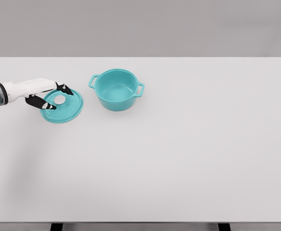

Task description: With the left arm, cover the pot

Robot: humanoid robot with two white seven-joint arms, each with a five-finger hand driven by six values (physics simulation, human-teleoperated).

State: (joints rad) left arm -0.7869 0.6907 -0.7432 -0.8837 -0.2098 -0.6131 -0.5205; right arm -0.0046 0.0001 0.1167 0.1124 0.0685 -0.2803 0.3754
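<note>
Left hand (48,96), white forearm with black-tipped fingers, comes in from the left edge and sits over the far-left part of the round teal metal lid (62,106). Fingers are partly spread around the lid's pale central knob (59,99): one dark fingertip shows beyond the knob, on the side toward the pot, another on the near-left side of the lid. Looks like a bracketing pose for a pinch on the knob, but whether the fingers have actually closed on it I can't tell (contact is too small to read). No firm grasp visible.

Lid lies flat on the white tabletop (179,159), just left of the teal two-handled cooking pot (116,89) and slightly nearer the camera, close but apart from it. Its placement makes sense for the task: short carry to the right and a bit away, and the left arm reaches it without crossing the pot.

Pot stands upright, open mouth up, uncovered, empty as far as the inside shows. One loop handle points away-left toward the lid side, the other to the right. Same teal as the lid, smooth, glossy-ish walls, lighter inside floor. Lid is a shallow disc with a raised rim ring; its width looks matched to the pot's mouth.

Judgement: the step in hand is the grasp on the knob; lifting and covering not yet done. Lid will need to land centred to seat inside the rim.

Right arm not in view.
</note>
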